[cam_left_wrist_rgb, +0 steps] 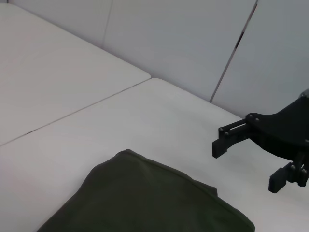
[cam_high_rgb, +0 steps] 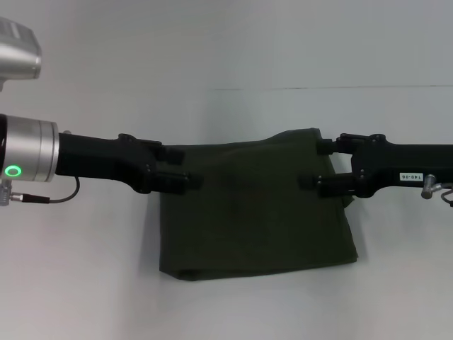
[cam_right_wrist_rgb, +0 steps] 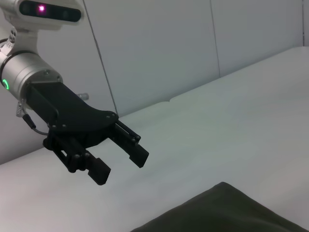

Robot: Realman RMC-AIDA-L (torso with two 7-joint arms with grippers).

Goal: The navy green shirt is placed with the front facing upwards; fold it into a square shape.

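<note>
"140-05" label (cam_high_rgb: 410, 176) on right arm (cam_high_rgb: 417, 166)

Navy green shirt (cam_high_rgb: 255, 212) dark olive; table (cam_high_rgb: 85, 283) white.

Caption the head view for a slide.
Both open grippers, left and right, hover over the folded green shirt on the table.

The table (cam_high_rgb: 92, 283) is white and matte, with a thin straight seam crossing its far part. The shirt (cam_high_rgb: 255, 212) is the one thing lying directly on it: dark olive-green, folded into a roughly square bundle, resting flat near the middle. Its layered folded edges show along the near side and the right side.
</note>
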